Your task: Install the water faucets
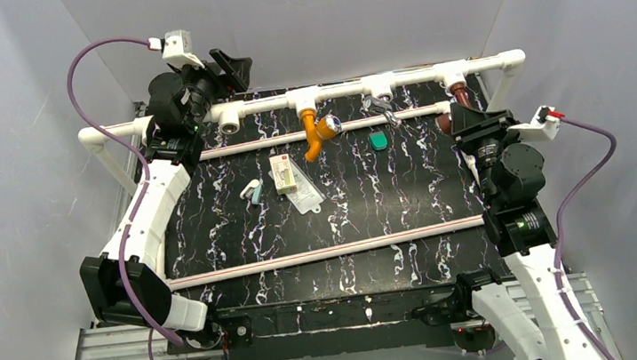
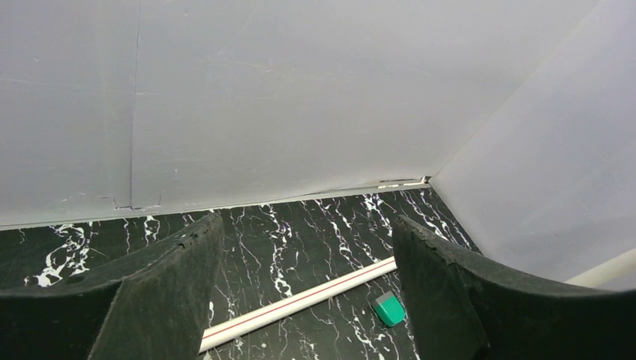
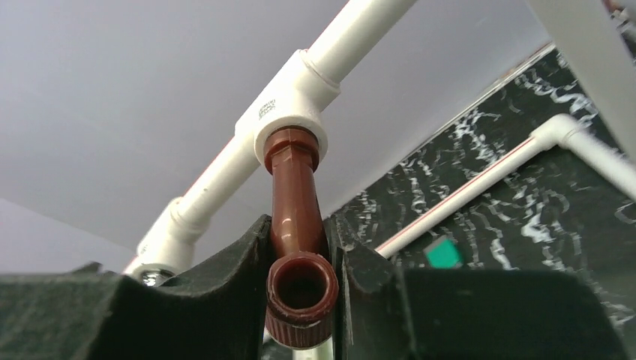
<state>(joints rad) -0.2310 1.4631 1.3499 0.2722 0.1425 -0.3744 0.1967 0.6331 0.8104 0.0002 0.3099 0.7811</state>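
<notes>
Reddish-brown faucet (image 3: 296, 217) seated in far-right tee (image 3: 289, 112), right gripper (image 3: 298, 241) pinching its body; orange faucet (image 1: 317, 131) hangs from far pipe (image 1: 416, 76), mid-left; left gripper (image 2: 306, 225) spread, empty; final tightening likely left.

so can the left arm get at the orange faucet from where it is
Probably yes. The left gripper is open and empty, at the pipe's left end, and the orange faucet hangs from its tee with nothing between them. The right gripper is off at the brown faucet.
</notes>
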